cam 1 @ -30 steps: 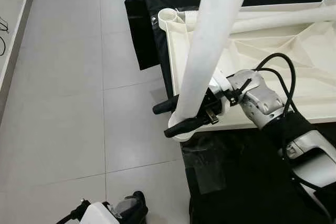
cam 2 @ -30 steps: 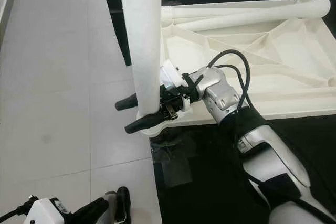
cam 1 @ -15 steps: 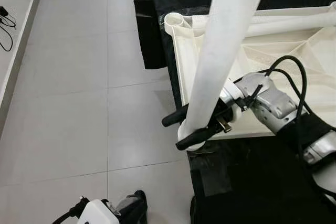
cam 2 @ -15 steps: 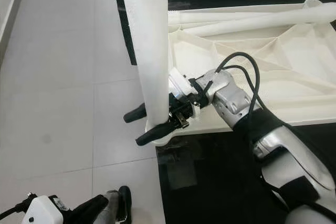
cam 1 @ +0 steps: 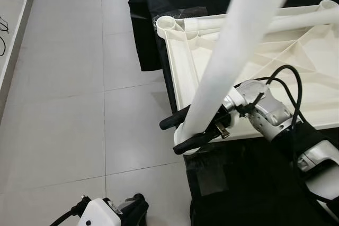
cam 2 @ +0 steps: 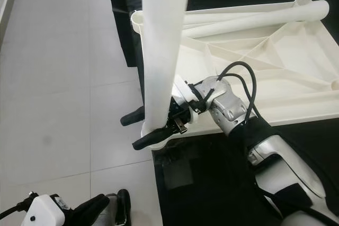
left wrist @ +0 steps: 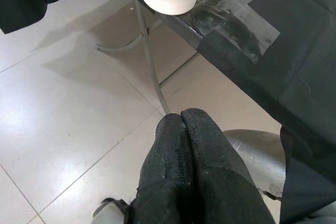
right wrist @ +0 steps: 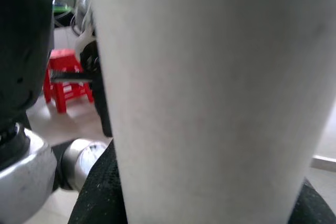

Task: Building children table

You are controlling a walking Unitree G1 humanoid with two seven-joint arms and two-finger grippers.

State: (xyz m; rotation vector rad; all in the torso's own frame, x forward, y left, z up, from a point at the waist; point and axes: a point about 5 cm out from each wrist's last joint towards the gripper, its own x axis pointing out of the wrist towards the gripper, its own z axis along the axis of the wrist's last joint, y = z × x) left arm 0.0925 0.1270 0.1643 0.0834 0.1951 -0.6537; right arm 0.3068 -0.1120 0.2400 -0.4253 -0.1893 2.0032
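Note:
A long white table leg rises steeply from the near left corner of the upturned white table top and leans towards me. My right gripper is shut on the leg's lower end, one black finger on each side. The leg's white surface shows close up in the right wrist view. Other white legs lie along the table top's far edge, beside the far left corner socket. My left gripper hangs low over the floor with its fingers pressed together, holding nothing.
The table top lies on a black-covered table with a taped patch near its corner. Grey tiled floor spreads to the left. A metal table leg stands below the corner. A red stool is in the background.
The leg's upper end has leaned further to the right while my right gripper stays shut on its lower end at the corner. The camera has shifted slightly.

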